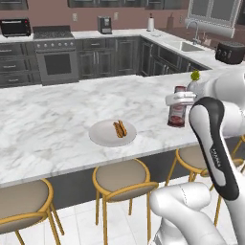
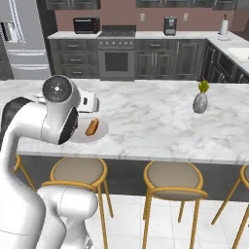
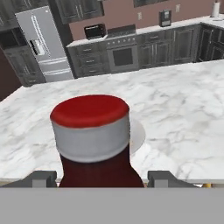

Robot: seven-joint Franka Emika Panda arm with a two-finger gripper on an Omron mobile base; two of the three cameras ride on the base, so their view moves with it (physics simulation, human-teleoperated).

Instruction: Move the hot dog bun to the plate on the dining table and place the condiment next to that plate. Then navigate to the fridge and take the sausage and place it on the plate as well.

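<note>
A white plate (image 1: 103, 138) lies on the marble dining counter (image 1: 48, 124) with the hot dog bun (image 1: 119, 128) on it. To the plate's right the condiment, a dark red bottle (image 1: 176, 114) with a red cap and white band, stands upright. My gripper (image 1: 180, 98) is shut on its upper part. Whether its base touches the counter I cannot tell. In the hand view the bottle (image 3: 92, 131) sits between my fingertips (image 3: 43, 177), and the plate's rim (image 3: 138, 136) peeks out behind it. From the right base view my arm hides the bottle, while the bun (image 2: 91, 127) shows. The sausage is out of view.
A small grey vase with a plant (image 1: 194, 80) stands on the counter well to the right of the bottle. Round stools (image 1: 119, 178) line the counter's near edge. The fridge (image 2: 19, 39) stands at the far left of the kitchen, beyond the counter. A stove (image 1: 57, 55) is against the back wall.
</note>
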